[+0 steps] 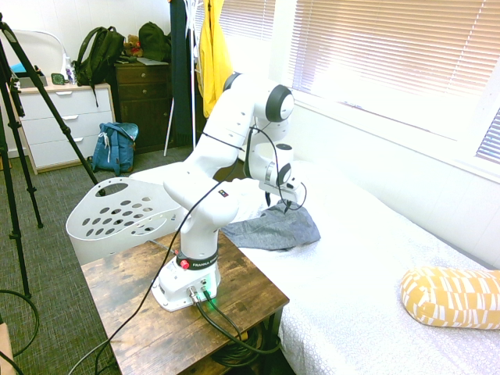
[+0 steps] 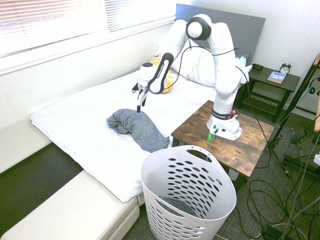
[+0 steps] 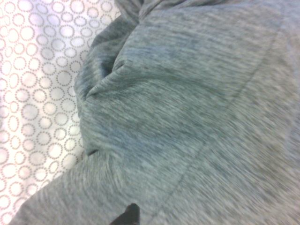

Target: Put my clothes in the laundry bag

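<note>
The clothes (image 1: pixel 275 227) are a crumpled blue-grey garment lying on the white bed (image 1: pixel 359 266), close to the edge beside the wooden table. From the other side the clothes (image 2: pixel 137 128) stretch toward the laundry bag (image 2: pixel 187 192), a white holed basket on the floor at the bed's corner. The laundry bag (image 1: pixel 117 212) stands apart from the garment. My gripper (image 2: pixel 139 107) points straight down, its tips just over the garment's far end. My gripper (image 1: pixel 287 205) is open and holds nothing. Grey fabric (image 3: pixel 187 108) fills the wrist view.
The wooden table (image 2: pixel 245 147) bearing the arm sits beside the bed and basket. A mustard patterned pillow (image 1: pixel 453 297) lies further up the bed. A yellow garment (image 1: pixel 212 55) hangs by the window; a blue backpack (image 1: pixel 116 147) leans on the dresser. A nightstand (image 2: pixel 272 80) stands behind.
</note>
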Robot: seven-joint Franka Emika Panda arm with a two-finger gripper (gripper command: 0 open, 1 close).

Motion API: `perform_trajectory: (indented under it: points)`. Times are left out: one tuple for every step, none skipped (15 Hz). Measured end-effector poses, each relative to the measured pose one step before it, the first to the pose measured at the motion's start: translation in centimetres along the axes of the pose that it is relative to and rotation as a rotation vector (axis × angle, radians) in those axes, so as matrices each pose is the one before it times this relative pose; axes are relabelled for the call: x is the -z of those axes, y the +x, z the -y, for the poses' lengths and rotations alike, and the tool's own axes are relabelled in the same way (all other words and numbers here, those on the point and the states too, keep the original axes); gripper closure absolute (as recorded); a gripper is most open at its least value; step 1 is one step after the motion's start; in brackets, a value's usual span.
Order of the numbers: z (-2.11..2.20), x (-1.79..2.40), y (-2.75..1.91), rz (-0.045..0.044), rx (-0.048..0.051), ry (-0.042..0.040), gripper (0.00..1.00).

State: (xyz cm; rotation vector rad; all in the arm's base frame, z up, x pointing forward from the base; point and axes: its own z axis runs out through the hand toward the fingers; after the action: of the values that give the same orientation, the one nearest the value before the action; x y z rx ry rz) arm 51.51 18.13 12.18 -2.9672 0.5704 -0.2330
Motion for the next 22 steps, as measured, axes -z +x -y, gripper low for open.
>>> perform_trajectory:
  points:
    - [0.648, -2.497, -0.128, -0.00868, 0.02939, -0.00989, 0.0]
    - [0.431, -2.192, -0.276, -0.00924, 0.03818, -0.01151, 0.0]
    - [0.083, -1.919, -0.292, -0.00957, 0.03511, -0.0087, 0.0]
    - [-0.355, -1.692, -0.369, -0.00899, 0.03161, -0.01867, 0.0]
    - [-0.45, -1.512, -0.421, -0.00991, 0.02491, -0.02584, 0.0]
    - [-0.374, -1.354, -0.404, -0.01635, 0.01566, -0.02803, 0.0]
    - [-0.266, -1.093, -0.336, -0.02183, 0.01333, -0.02936, 0.0]
    - [-0.067, -0.812, -0.41, -0.0166, 0.01315, -0.02338, 0.0]
    - [0.115, -0.537, -0.478, -0.00859, 0.00728, -0.01203, 0.0]
    - [0.141, -0.369, -0.365, -0.00173, -0.00006, -0.00236, 0.0]
    - [-0.029, -0.216, -0.125, 0.00507, -0.00147, 0.00357, 1.0]
    - [-0.125, -0.117, 0.058, 0.01031, 0.00008, 0.01172, 1.0]
    - [-0.255, -0.071, 0.198, 0.01536, -0.00265, 0.0189, 1.0]
    - [-0.406, 0.035, 0.348, 0.01576, -0.00311, 0.02204, 1.0]
    - [-0.364, 0.061, 0.318, 0.01484, -0.00525, 0.01959, 1.0]
    - [-0.225, 0.007, 0.14, 0.01443, -0.00739, 0.01537, 1.0]
    - [-0.095, -0.017, 0.032, 0.01078, -0.00464, 0.00887, 1.0]
    - [-0.02, -0.055, -0.022, 0.00826, -0.00125, 0.00137, 1.0]
    - [0.022, -0.06, -0.044, 0.00797, -0.00412, 0.00226, 1.0]
    - [-0.055, -0.066, 0.052, 0.00831, -0.00694, 0.00421, 1.0]
    - [-0.054, -0.045, 0.116, 0.01081, -0.00541, 0.00545, 1.0]
    - [-0.126, -0.035, 0.087, 0.0068, -0.00601, 0.00535, 1.0]
